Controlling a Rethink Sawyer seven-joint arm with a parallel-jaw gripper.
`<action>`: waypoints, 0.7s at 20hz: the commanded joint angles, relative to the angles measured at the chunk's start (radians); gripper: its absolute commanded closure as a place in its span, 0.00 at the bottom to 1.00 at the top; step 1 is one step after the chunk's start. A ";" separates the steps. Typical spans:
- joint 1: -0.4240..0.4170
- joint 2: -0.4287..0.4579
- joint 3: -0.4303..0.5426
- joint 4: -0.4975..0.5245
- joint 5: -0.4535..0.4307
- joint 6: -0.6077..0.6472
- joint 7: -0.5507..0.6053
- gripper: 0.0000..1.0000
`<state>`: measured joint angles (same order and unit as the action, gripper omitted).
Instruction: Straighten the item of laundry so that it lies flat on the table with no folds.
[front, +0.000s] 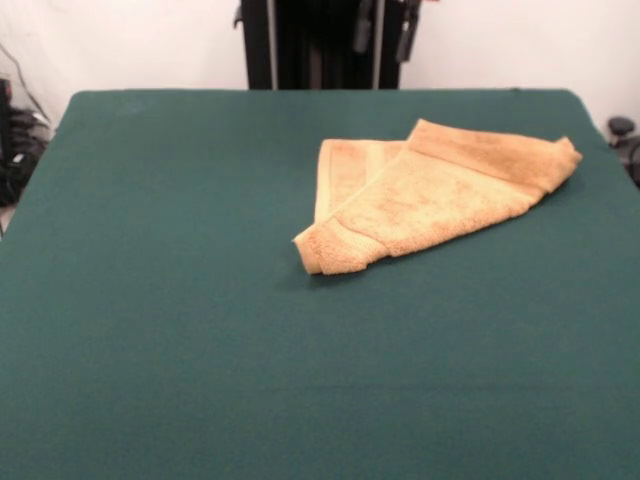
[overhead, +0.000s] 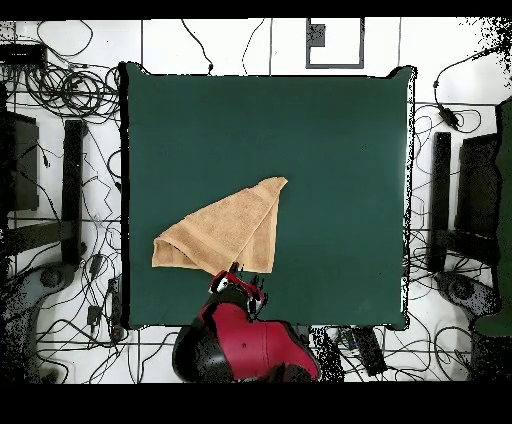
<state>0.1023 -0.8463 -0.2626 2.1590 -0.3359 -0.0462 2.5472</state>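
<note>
The tan-orange towel (front: 430, 195) lies on the dark green table (front: 180, 300), right of centre and towards the far side. It is folded over on a diagonal into a rough triangle, with one layer lying on another and a banded strip showing at its left. No tag shows. In the overhead view the towel (overhead: 225, 232) lies left of centre near the table's (overhead: 330, 150) bottom edge. My gripper (overhead: 238, 284) hangs at the red arm's end over that edge, just beside the towel's lower corner and apart from it. In the front view only its tips (front: 384, 30) show at the top edge.
The robot's black pedestal (front: 320, 45) stands behind the table's far edge. Tangled cables (overhead: 70, 90) and black stands (overhead: 72, 190) lie on the floor around the table. Dark equipment (front: 15, 140) sits off the table's left side.
</note>
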 joint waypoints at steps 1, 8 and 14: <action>0.075 -0.082 -0.027 -0.026 0.030 0.169 0.033 0.00; -0.005 -0.022 0.063 0.023 -0.007 0.097 0.045 0.00; -0.042 0.105 0.093 0.037 -0.039 -0.101 0.082 0.00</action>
<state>0.0669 -0.8853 -0.2855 2.1618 -0.3365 -0.0292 2.5472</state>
